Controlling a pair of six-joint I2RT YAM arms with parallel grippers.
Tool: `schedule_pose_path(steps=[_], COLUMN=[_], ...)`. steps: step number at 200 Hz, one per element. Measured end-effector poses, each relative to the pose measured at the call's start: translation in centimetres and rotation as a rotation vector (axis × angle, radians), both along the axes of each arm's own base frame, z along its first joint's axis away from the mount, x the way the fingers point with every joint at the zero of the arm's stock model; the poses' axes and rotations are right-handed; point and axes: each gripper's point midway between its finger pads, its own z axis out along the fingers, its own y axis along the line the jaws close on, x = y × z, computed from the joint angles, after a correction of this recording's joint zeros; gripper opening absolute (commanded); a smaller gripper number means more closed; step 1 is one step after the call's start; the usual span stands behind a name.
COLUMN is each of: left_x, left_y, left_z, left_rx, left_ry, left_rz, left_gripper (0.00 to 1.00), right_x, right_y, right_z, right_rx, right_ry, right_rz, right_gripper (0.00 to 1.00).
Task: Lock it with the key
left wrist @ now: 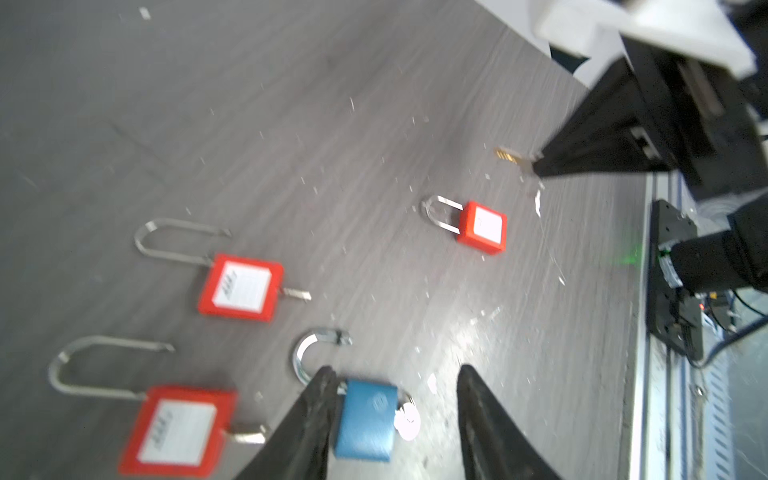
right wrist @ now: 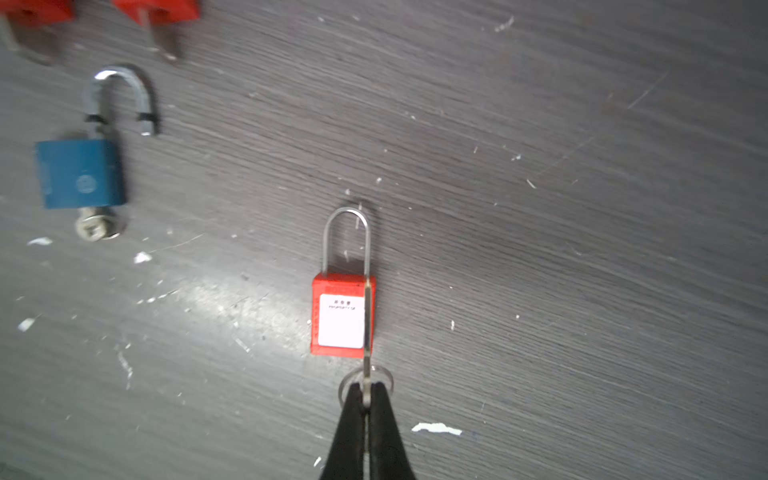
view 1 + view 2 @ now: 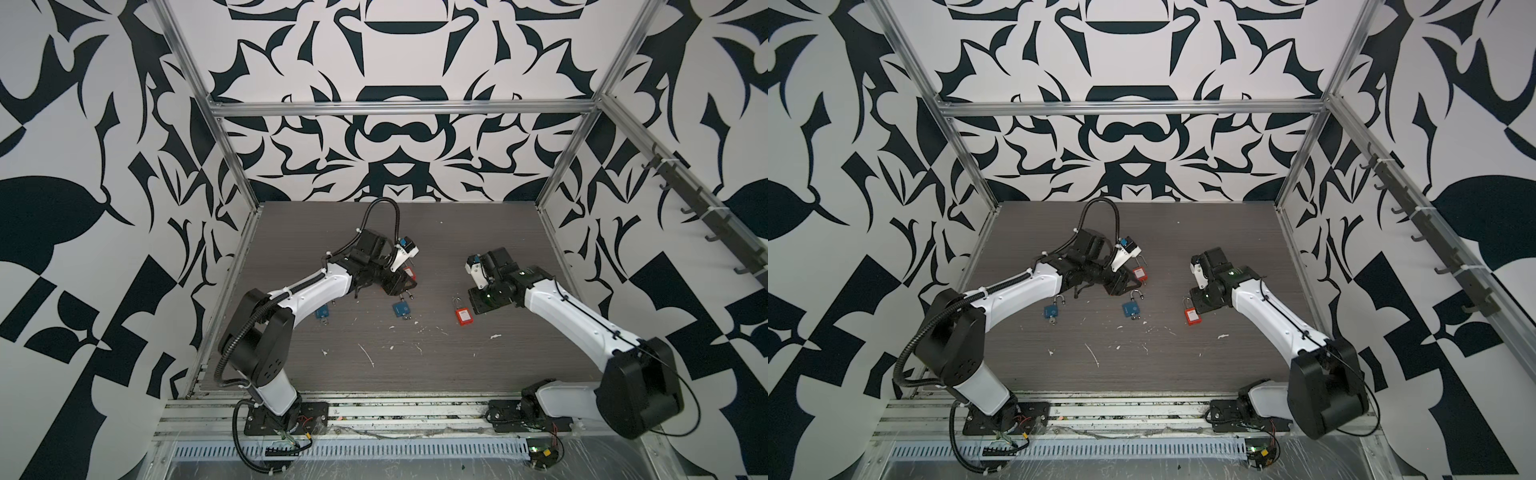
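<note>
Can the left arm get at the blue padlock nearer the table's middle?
Likely yes: the left gripper hangs close above that blue padlock, jaws apart, the padlock showing between them in the wrist view; nothing blocks it.

The tabletop (image 3: 415,365) fills the lower middle of both top views, with four padlocks strung across its centre. Over at centre-left, the leftmost padlock (image 3: 322,311) lies just below the left arm (image 3: 316,286). Dead centre, the middle padlock (image 3: 401,308) sits just beneath the left end effector (image 3: 403,286) in frame. The rear padlock (image 3: 409,273) peeks out just above that end effector, partly hidden under it. The rightmost padlock (image 3: 464,315) lies right of centre, beside the right arm (image 3: 552,307). Now the right wrist view: the key (image 2: 367,324) sits between the tips of the right end effector (image 2: 367,401) at lower centre, crossing the rightmost padlock in frame.
</note>
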Motion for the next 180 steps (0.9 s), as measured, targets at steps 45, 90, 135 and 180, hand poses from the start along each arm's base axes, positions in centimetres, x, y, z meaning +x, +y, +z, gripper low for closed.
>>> schedule_pose_path(steps=[45, 90, 135, 180], left_x=[-1.1, -0.9, -0.8, -0.7], left_y=[1.0, 0.7, 0.5, 0.4], left_z=[-0.1, 0.6, 0.9, 1.1], left_rx=[-0.014, -0.041, -0.057, -0.064], left_ry=[-0.006, -0.021, -0.022, -0.026], left_rz=[0.028, 0.029, 0.026, 0.026], left_gripper=[0.5, 0.5, 0.5, 0.5], right_x=[-0.2, -0.8, -1.0, -0.6], right_y=[-0.8, -0.6, -0.5, 0.2], right_z=[-2.5, -4.1, -5.6, -5.6], right_rx=[-0.085, -0.138, -0.143, -0.101], right_ry=[0.106, 0.144, 0.18, 0.164], right_rz=[-0.102, -0.139, -0.166, -0.173], right_gripper=[0.0, 0.0, 0.0, 0.0])
